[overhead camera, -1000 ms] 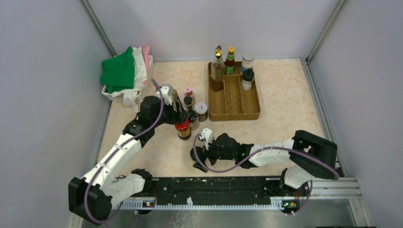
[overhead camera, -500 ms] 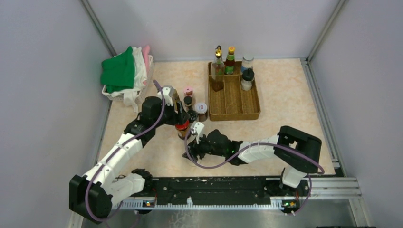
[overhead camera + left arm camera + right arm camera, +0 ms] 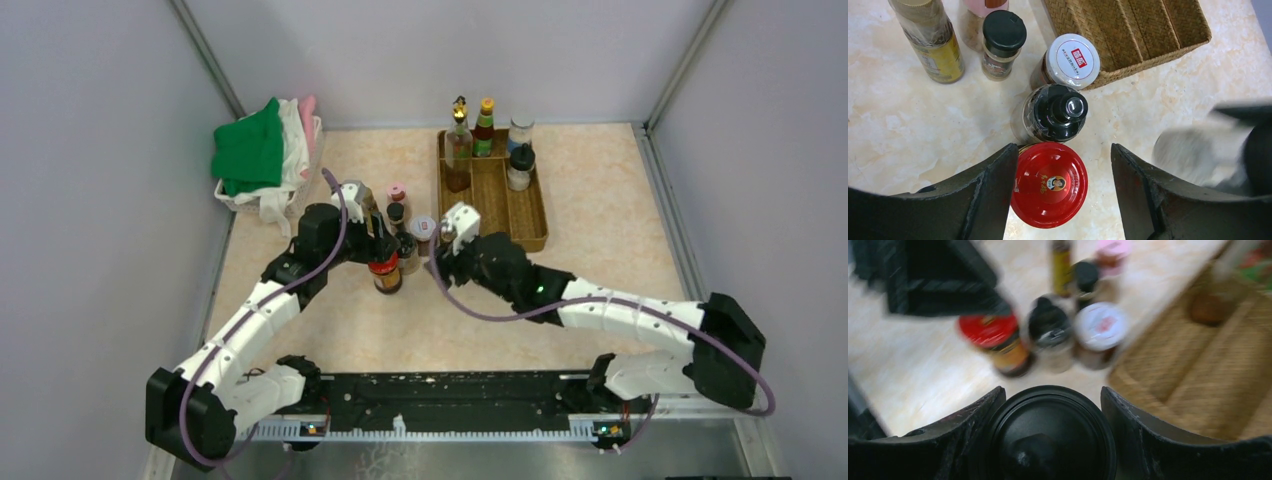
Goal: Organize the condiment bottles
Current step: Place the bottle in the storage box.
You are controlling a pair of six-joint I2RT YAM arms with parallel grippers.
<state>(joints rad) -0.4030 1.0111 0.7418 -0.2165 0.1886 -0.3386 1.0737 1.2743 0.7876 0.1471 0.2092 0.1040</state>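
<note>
My left gripper (image 3: pixel 384 258) is open, and its jaws straddle a red-capped jar (image 3: pixel 1049 183); the left finger is above the cap's edge and the right finger is apart from it. My right gripper (image 3: pixel 1052 436) is shut on a black-capped bottle (image 3: pixel 1048 440) and holds it just left of the tray's near corner in the top view (image 3: pixel 442 262). A black-capped bottle (image 3: pixel 1055 112), a white-capped jar (image 3: pixel 1071 60), a small black-capped jar (image 3: pixel 1003 35), a yellow-labelled bottle (image 3: pixel 933 40) and a pink-capped bottle (image 3: pixel 397 191) stand clustered behind the red jar.
The brown woven tray (image 3: pixel 495 225) holds a tall clear gold-topped bottle (image 3: pixel 458 150), a yellow-capped bottle (image 3: pixel 484 125), a silver-capped jar (image 3: pixel 519 128) and a black-capped bottle (image 3: pixel 520 165) at its far end. A basket of cloths (image 3: pixel 262 155) stands far left.
My right arm has swung from the near middle of the table up and right to beside the tray's near-left corner, with the black-capped bottle in it. The left arm has stayed put.
</note>
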